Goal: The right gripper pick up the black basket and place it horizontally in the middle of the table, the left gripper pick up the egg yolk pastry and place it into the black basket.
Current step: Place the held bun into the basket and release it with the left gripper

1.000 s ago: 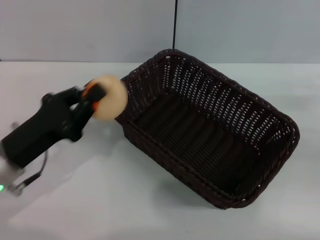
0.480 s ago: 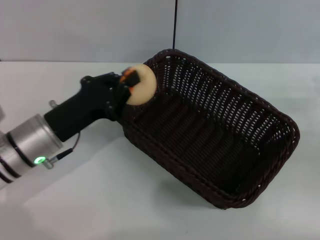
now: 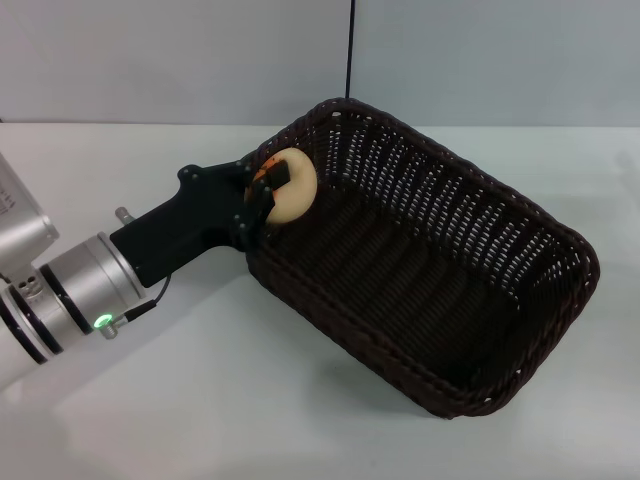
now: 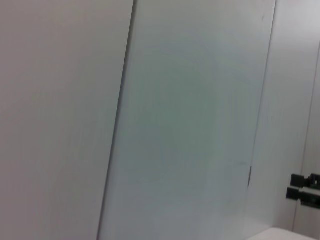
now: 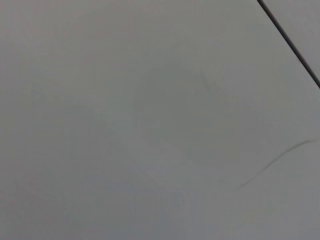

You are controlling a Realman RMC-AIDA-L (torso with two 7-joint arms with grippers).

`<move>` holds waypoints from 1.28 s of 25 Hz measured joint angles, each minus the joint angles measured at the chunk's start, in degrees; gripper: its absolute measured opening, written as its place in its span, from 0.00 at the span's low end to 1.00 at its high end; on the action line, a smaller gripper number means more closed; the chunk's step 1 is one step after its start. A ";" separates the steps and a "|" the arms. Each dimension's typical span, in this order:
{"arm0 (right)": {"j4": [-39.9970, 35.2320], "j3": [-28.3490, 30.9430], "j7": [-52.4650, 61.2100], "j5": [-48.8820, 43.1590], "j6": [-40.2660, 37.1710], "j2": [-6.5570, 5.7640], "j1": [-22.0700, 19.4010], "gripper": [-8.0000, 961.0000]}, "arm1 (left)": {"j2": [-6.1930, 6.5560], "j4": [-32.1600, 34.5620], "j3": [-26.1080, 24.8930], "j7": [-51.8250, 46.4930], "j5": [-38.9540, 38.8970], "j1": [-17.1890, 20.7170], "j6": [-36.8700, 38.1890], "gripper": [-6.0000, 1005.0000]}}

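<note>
Your small round cream-beige egg yolk pastry (image 3: 289, 187) with its orange-red patch now sits just inside the near-left corner of the large dark woven wicker black basket (image 3: 420, 262), lower than half a second ago, when it rode level with the braided rim. The matte black left tool (image 3: 268, 190) is pinching it (not yet let go). The basket lies slantwise on the plain white table (image 3: 200, 400). Judging by this, release comes next. Your right tool is out of view.

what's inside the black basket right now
Nothing lies on the black basket floor. The egg yolk pastry, held by the left gripper, sits just over the rim at its near-left corner. The near wall hides part of the floor.
</note>
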 joint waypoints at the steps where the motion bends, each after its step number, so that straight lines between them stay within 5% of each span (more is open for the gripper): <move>1: 0.02 -0.06 0.00 0.00 0.00 0.00 0.05 0.62 | 0.00 0.00 0.00 0.00 0.00 0.00 0.00 0.06; 32: 0.10 -3.70 0.00 -0.09 0.00 -0.15 2.12 0.62 | 0.56 3.76 5.24 3.19 0.09 12.02 15.28 0.06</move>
